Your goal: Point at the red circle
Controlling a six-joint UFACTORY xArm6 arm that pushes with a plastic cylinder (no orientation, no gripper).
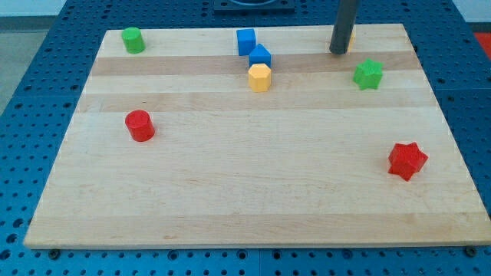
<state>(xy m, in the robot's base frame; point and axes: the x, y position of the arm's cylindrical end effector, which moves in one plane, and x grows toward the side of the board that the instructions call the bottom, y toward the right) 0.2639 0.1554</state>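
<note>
The red circle is a short red cylinder on the left part of the wooden board. My tip rests on the board near the view's top right, far from the red circle, to its upper right. A small yellow block peeks out just behind the rod, mostly hidden. The green star lies a little to the lower right of my tip.
A green cylinder sits at the top left corner. Two blue blocks and a yellow hexagon cluster at the top middle. A red star lies at the right. Blue pegboard surrounds the board.
</note>
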